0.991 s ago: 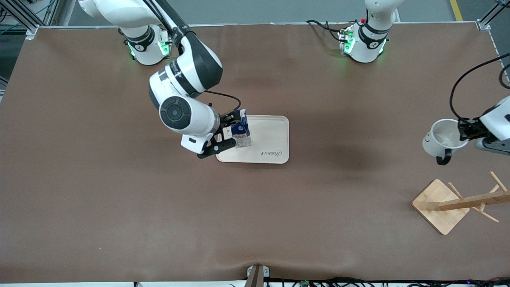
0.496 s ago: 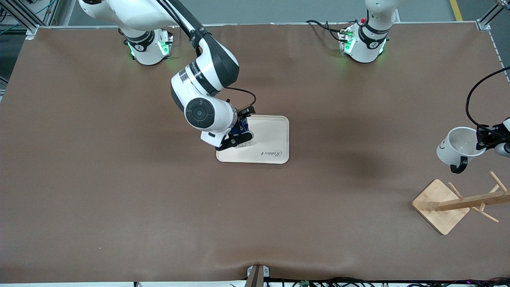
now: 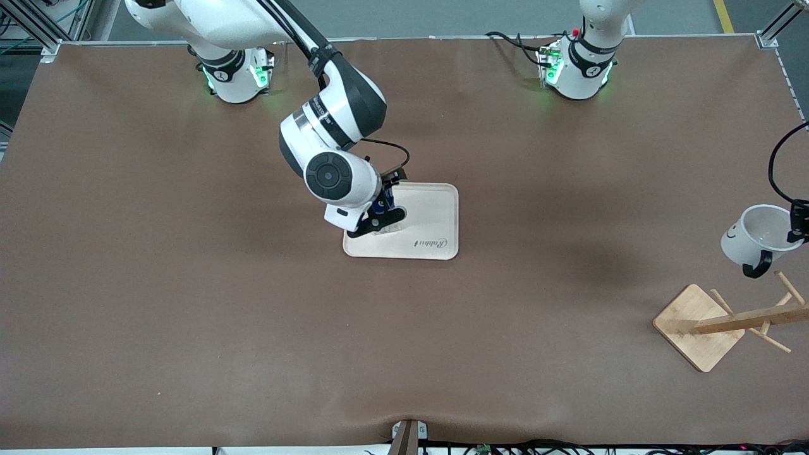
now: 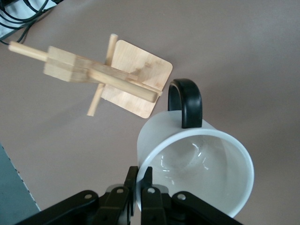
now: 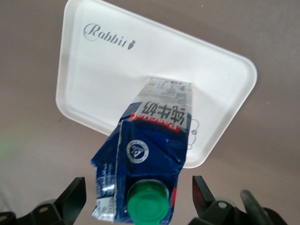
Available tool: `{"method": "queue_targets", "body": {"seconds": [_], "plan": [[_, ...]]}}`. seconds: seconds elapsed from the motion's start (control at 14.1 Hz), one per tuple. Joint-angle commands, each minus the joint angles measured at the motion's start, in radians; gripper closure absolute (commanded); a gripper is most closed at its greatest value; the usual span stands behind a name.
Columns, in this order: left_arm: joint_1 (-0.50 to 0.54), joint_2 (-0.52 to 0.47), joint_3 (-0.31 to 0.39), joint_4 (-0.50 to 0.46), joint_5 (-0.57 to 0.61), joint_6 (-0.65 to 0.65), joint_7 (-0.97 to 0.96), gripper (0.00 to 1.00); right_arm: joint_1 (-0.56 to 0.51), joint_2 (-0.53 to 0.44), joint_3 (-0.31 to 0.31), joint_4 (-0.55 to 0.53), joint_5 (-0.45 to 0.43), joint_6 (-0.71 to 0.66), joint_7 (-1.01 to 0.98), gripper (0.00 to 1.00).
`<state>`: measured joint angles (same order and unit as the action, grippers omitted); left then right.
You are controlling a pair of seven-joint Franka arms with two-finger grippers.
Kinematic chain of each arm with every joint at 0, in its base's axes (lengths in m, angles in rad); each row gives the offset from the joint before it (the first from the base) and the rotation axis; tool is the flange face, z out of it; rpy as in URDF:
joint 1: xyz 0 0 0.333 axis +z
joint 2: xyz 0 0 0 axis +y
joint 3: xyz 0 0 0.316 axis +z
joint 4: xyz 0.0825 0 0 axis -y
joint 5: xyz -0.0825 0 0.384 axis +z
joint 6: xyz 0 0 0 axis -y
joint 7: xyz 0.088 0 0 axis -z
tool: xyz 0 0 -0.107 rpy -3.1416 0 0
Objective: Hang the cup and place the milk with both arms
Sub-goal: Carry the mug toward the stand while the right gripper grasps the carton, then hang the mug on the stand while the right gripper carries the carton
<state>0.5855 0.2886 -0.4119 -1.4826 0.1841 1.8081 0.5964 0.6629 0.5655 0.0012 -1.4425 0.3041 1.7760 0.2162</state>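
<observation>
A white tray (image 3: 423, 221), marked "Rabbit", is seen at the centre of the brown desk (image 3: 189, 303), with the milk (image 5: 150, 164) standing on it near the edge toward the right arm's end. The right gripper (image 3: 378, 218) is positioned around the carton, its fingers (image 5: 72, 197) spread apart on either side, clear of the carton's walls. Nothing else is carried by the tray.

At the left arm's end of the desk, the cup (image 3: 755, 235) is held in the air by the left gripper (image 4: 139, 187), whose fingers are clamped on the rim. The cup is tilted, its interior shown empty and its black handle pointed toward the wooden rack (image 3: 727, 322), which lies at roughly six o'clock from the cup in the front view.
</observation>
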Motion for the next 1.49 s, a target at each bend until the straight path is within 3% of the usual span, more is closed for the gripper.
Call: {"method": "queue_targets", "body": {"seconds": [0.0,0.07,0.14,0.21,0.57,0.85,1.2,1.27,1.42], "plan": [[0.005,0.023,-0.007,0.044,0.015,-0.006,0.026,1.00,0.020,0.002,-0.009,0.001,-0.031,0.010,0.018,0.26],[0.005,0.024,-0.007,0.048,0.015,-0.006,0.043,1.00,0.023,0.001,-0.010,0.001,-0.033,0.010,0.020,0.40],[0.007,0.036,-0.007,0.062,0.015,-0.004,0.049,1.00,0.024,0.002,-0.009,0.001,-0.031,0.004,0.029,0.76],[0.013,0.049,-0.007,0.082,0.011,-0.003,0.048,1.00,0.023,0.002,-0.007,0.001,-0.028,-0.004,0.069,1.00],[0.019,0.075,-0.007,0.108,0.011,0.007,0.068,1.00,0.014,-0.010,-0.010,0.022,-0.020,-0.016,0.113,1.00],[0.023,0.118,0.004,0.154,0.009,0.007,0.069,1.00,-0.045,-0.038,-0.038,0.106,-0.031,-0.232,0.127,1.00],[0.020,0.144,0.005,0.157,0.008,0.042,0.056,1.00,-0.147,-0.096,-0.058,0.112,-0.032,-0.279,0.080,1.00],[0.013,0.142,0.005,0.157,0.009,0.042,0.048,0.68,-0.169,-0.104,-0.059,0.112,-0.037,-0.299,0.031,1.00],[0.011,0.141,0.002,0.157,0.006,0.036,0.034,0.19,-0.218,-0.130,-0.061,0.108,-0.065,-0.341,0.008,1.00]]}}
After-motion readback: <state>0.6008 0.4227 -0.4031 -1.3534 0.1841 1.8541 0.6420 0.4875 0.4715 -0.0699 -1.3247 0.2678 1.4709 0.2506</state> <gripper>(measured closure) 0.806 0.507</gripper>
